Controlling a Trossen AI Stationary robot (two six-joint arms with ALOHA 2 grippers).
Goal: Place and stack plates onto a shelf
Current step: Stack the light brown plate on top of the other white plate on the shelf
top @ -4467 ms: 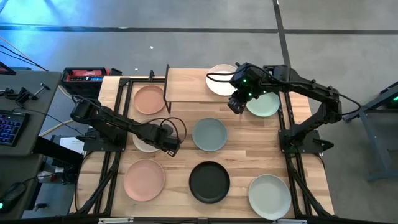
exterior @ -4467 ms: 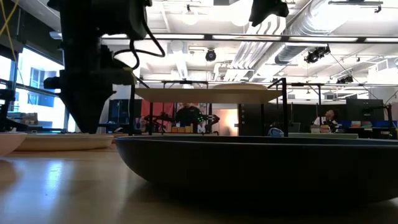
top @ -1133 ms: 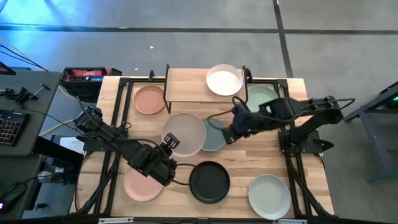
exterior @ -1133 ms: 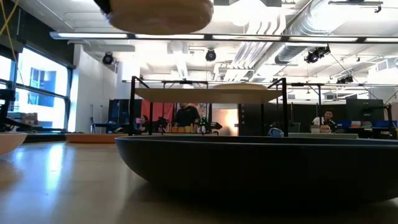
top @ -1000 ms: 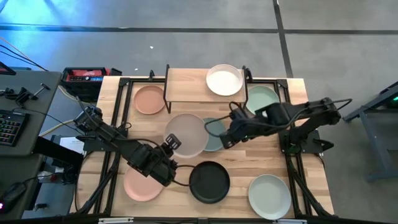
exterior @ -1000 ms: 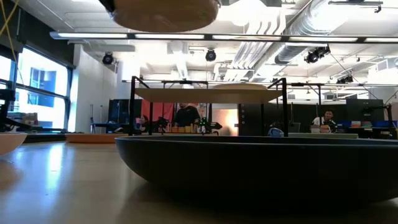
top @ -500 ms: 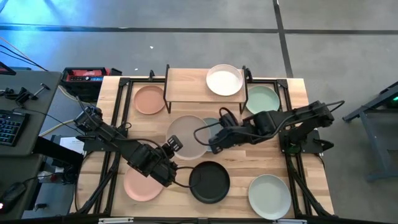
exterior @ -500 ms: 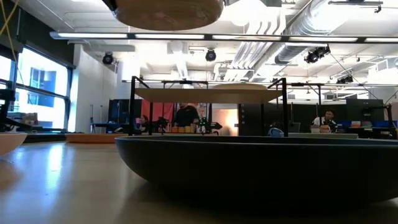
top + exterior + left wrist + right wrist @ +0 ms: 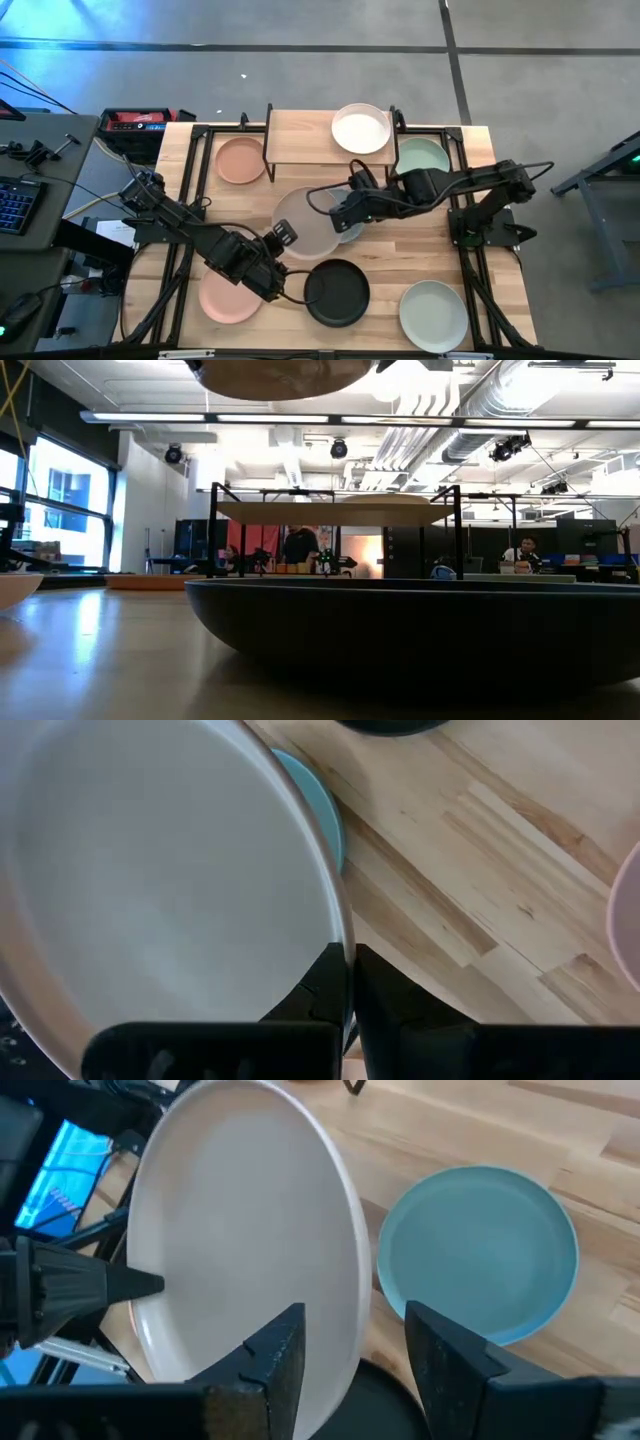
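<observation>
On my overhead feed the left end effector [image 9: 281,238], just left of frame centre, is pinching the rim of a pale grey plate [image 9: 309,221] and holding it above the worktop [image 9: 420,250]. The right end effector [image 9: 341,213] sits at that plate's opposite edge with its fingers [image 9: 271,1358] spread on either side of the rim (not gripping, as far as I can tell). A grey-blue plate [image 9: 480,1250] lies on the worktop partly beneath the raised one. The shelf [image 9: 300,140] stands at upper centre with a white plate [image 9: 360,128] on its right end. A black plate [image 9: 337,292] rests at lower centre, and a peach plate [image 9: 241,160] left of the shelf.
</observation>
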